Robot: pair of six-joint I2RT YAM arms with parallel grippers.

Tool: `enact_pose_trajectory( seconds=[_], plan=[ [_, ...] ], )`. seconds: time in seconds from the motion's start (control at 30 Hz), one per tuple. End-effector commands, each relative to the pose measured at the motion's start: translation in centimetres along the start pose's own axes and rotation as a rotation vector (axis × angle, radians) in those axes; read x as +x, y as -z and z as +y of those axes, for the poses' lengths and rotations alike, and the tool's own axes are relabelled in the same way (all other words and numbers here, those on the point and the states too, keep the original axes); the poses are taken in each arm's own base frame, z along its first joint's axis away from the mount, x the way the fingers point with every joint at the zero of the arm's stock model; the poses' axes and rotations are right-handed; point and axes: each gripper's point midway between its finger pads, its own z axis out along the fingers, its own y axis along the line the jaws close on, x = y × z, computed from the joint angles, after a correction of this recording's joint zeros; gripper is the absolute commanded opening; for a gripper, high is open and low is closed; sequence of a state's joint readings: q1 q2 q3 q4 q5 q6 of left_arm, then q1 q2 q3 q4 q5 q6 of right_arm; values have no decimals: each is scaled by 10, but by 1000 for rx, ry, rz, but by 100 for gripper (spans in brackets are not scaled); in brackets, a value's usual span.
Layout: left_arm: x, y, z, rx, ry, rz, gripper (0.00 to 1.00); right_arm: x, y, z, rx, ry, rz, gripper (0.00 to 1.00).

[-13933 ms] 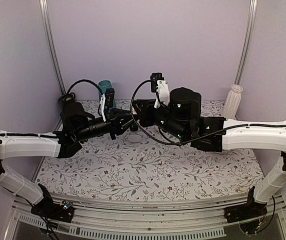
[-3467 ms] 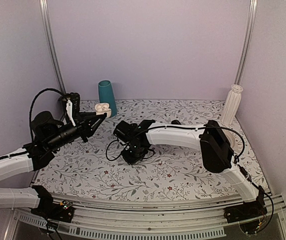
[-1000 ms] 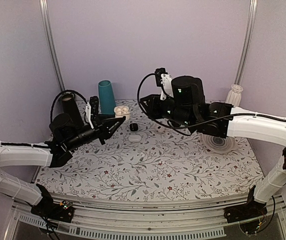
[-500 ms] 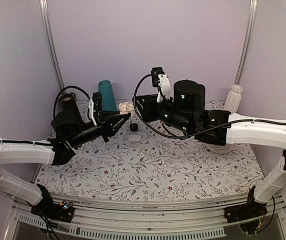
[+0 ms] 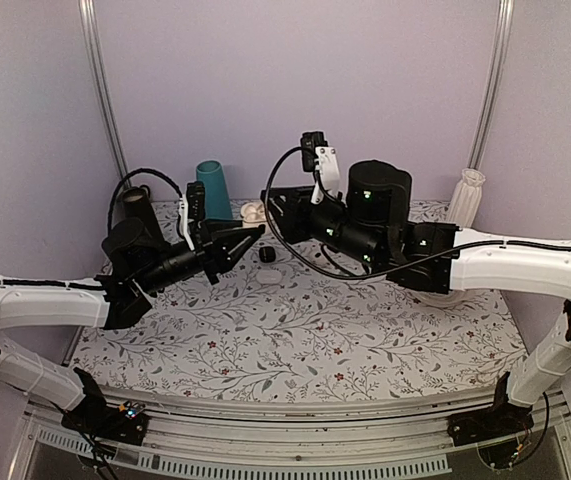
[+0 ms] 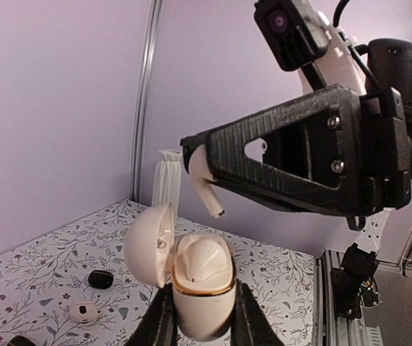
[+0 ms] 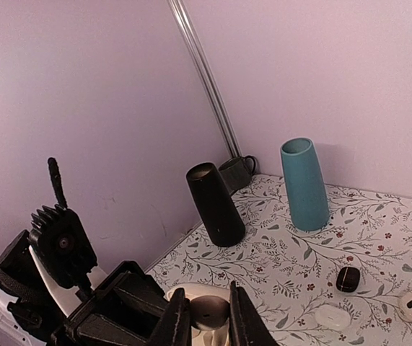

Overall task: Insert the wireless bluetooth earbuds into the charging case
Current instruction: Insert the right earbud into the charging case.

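My left gripper is shut on the charging case, holding it upright above the table. The case's lid hangs open to the left. One white earbud sits inside it. Just above the case's mouth, apart from it, hangs a second earbud with its stem pointing down, and my right gripper is shut on it. In the right wrist view that gripper pinches the earbud over the case. From above, the case sits between the left gripper and the right gripper.
A teal vase, a black cone cup and a dark mug stand at the back left. At the back right is a white ribbed vase. A small black lump and small white pieces lie on the floral cloth below.
Both grippers have closed in on each other. The left one carried the case up and to the right, and the right one brought the earbud left to just above it.
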State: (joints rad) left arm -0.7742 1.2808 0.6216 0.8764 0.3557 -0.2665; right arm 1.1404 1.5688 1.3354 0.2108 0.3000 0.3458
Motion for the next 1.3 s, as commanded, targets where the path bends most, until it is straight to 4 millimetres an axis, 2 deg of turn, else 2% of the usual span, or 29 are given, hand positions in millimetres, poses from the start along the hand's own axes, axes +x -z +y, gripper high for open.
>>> enact_pose_trajectory(
  seconds=[0.0, 0.47, 0.73, 1.03, 1.27],
  plan=[
    [-17, -4, -11, 35, -1, -40, 0, 9, -4, 6, -21, 11, 5, 16],
    [-32, -3, -17, 58, 12, -75, 0, 19, -5, 0, 11, 33, 16, 16],
    [-38, -2, -19, 63, 12, -88, 0, 18, -4, -3, 27, 47, 9, 16],
    [-38, -1, -19, 61, 8, -83, 0, 12, 2, -8, 52, 60, -7, 17],
    [-40, 0, -20, 61, 5, -88, 0, 16, 0, -8, 55, 70, 1, 17]
  ],
)
